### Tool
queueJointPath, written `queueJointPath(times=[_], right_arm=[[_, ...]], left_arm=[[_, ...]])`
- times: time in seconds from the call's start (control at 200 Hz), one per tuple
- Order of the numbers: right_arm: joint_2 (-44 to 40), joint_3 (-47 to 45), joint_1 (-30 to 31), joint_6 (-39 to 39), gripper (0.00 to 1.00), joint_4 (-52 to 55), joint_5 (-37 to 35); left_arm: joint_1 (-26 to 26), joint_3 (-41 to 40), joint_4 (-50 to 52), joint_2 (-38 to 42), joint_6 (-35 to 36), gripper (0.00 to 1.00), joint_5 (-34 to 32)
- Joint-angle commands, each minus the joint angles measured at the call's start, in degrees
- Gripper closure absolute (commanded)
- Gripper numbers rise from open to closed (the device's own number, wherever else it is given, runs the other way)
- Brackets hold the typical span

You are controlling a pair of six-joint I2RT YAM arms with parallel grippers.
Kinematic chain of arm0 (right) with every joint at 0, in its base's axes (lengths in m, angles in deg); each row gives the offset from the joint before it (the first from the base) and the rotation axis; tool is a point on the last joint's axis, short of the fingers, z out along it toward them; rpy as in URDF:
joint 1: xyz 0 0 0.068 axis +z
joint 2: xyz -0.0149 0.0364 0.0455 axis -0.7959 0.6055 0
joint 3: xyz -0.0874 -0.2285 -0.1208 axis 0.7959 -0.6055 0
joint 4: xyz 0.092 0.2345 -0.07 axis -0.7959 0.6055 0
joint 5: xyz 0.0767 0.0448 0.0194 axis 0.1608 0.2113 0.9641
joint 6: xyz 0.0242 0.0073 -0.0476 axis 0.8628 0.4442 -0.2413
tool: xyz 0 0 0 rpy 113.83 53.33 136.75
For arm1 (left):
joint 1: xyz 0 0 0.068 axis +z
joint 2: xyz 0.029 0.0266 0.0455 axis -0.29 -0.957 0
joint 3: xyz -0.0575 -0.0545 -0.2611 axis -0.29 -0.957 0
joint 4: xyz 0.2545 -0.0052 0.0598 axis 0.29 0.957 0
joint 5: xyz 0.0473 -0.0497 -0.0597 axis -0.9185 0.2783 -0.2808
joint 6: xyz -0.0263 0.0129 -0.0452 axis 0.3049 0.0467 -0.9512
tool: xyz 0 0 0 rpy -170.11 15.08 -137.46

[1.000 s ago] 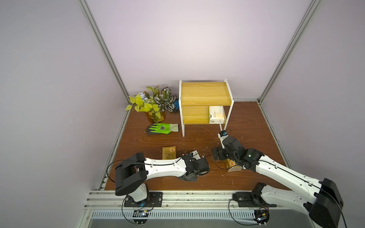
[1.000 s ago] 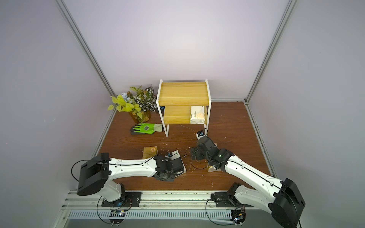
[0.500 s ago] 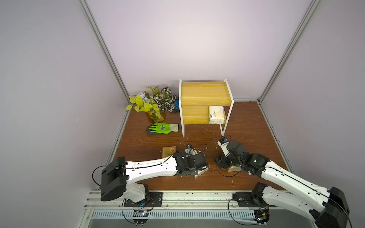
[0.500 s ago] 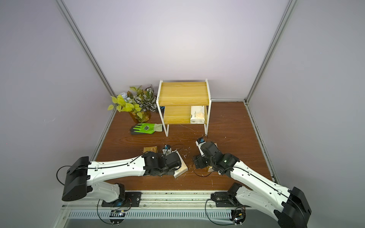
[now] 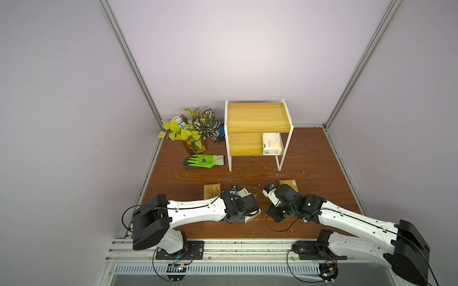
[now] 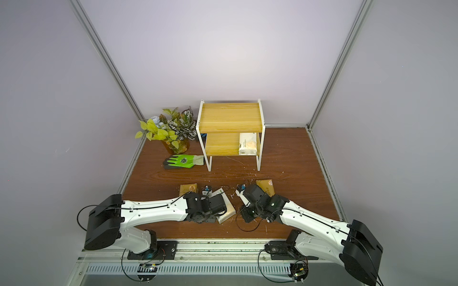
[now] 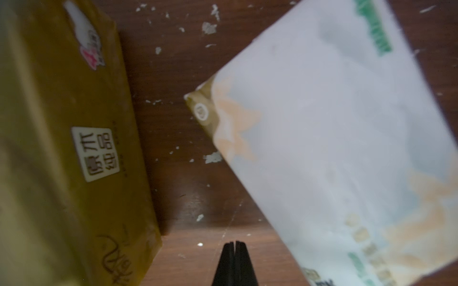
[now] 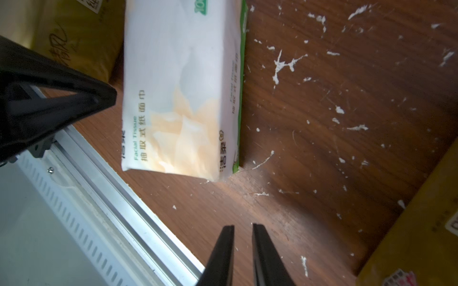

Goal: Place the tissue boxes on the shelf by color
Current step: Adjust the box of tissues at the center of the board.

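Observation:
The shelf [image 5: 257, 118] stands at the back with one white tissue box [image 5: 272, 143] on its lower board. Another white tissue box [image 6: 229, 210] lies near the table's front, mostly under my left wrist. A gold box [image 5: 212, 190] lies to its left and another gold box [image 5: 288, 184] to its right, partly under my right arm. My left gripper [image 7: 234, 244] is shut and empty, low over the bare wood between the left gold box [image 7: 62, 148] and the white one [image 7: 347, 136]. My right gripper [image 8: 243, 229] is shut, a slit between its fingers, holding nothing, short of the white box [image 8: 181, 99].
A potted plant [image 5: 193, 133] and a green glove [image 5: 203, 161] sit left of the shelf. White flecks litter the wooden table [image 5: 322, 161]. The aluminium front rail [image 8: 104, 188] runs close beside my right gripper. Purple walls close in three sides.
The right gripper's jaws have gone from wide open to shut with nothing in them, and that arm has drawn back toward the front. The left arm has swung a little; its gripper stays shut.

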Motion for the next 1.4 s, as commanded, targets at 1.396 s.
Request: queueJointPath(times=[1.396], right_arm=[[23.71,12.88,-3.48,-5.34,0.8,-15.07,-2.59]], left_arm=[[14.15,11.27,-14.1,-14.87,18.42,1.0,-4.73]])
